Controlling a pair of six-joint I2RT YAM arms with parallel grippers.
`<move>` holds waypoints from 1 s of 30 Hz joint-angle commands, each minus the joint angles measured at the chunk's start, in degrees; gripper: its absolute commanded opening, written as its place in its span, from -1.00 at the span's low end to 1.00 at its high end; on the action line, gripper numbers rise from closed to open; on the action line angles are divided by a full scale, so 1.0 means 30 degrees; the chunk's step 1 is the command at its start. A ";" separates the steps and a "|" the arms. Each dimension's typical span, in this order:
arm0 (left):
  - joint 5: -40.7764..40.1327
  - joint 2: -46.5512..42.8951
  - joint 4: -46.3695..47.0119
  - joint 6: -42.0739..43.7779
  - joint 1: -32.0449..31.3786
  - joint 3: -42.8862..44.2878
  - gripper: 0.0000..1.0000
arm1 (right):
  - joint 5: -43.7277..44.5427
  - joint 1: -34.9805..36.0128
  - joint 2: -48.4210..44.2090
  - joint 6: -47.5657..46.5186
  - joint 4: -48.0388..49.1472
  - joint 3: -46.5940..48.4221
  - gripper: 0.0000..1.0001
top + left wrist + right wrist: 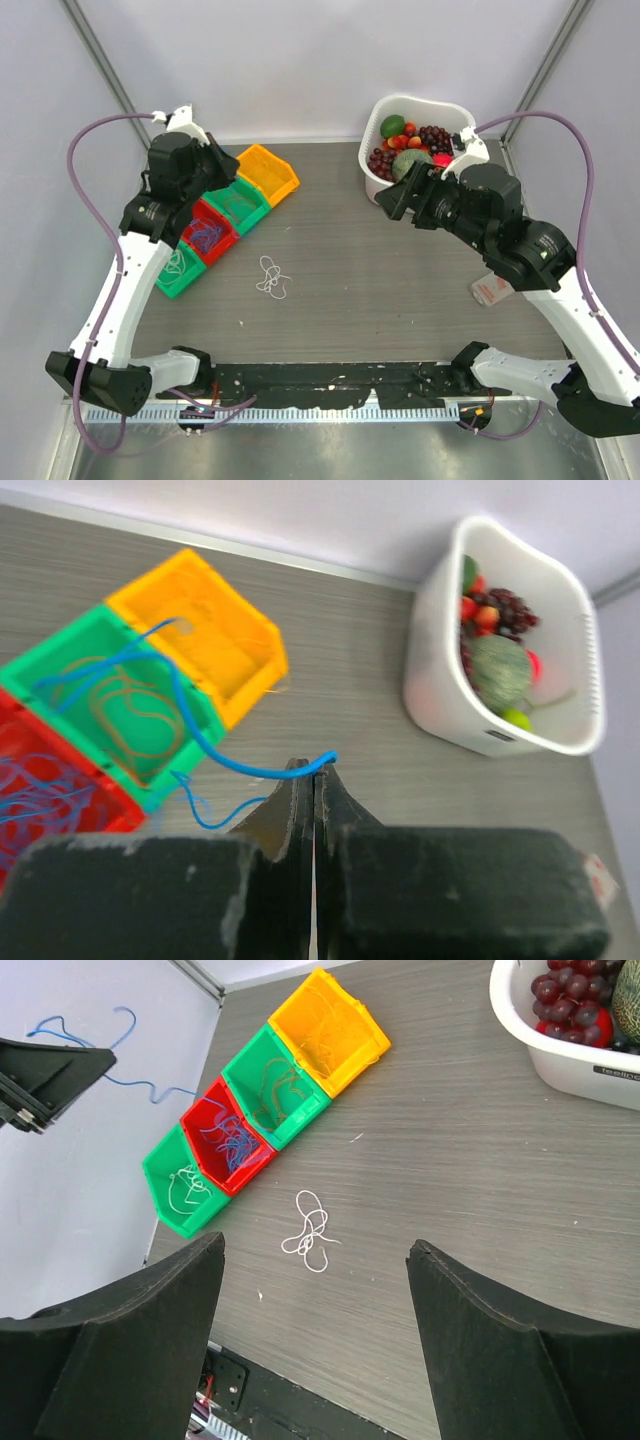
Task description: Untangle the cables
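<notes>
Well, I saw the left jaws pinched fully shut on a blue cable (pixel 190 720), which hung from their tips in the air near the row of bins (pixel 250 1172). The right jaws stood wide apart with nothing in them, up over the tabletop (pixel 470 1160). A white cable (pixel 272 277) lay loose on the tabletop just beside the bins. More blue strands (pixel 228 1132) sat in the red bin.
</notes>
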 commanded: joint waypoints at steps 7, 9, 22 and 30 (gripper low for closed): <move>-0.3592 0.0411 0.0266 0.4336 0.1495 -0.0049 -1.00 | -0.0323 -0.0110 0.0833 -0.0167 0.0326 -0.0282 0.57; -0.3973 0.0499 0.0501 0.4865 0.1730 -0.0429 -1.00 | -0.0616 -0.0139 0.0805 -0.0138 0.0326 -0.0341 0.57; -0.3066 0.0558 0.1646 0.5072 0.3723 -0.1841 -1.00 | -0.1994 -0.1281 0.1273 -0.0314 0.0150 -0.0341 0.55; -0.3300 0.1406 0.1819 0.6154 0.3898 -0.0462 -1.00 | -0.2813 -0.1926 0.1479 -0.0285 0.0326 -0.0516 0.55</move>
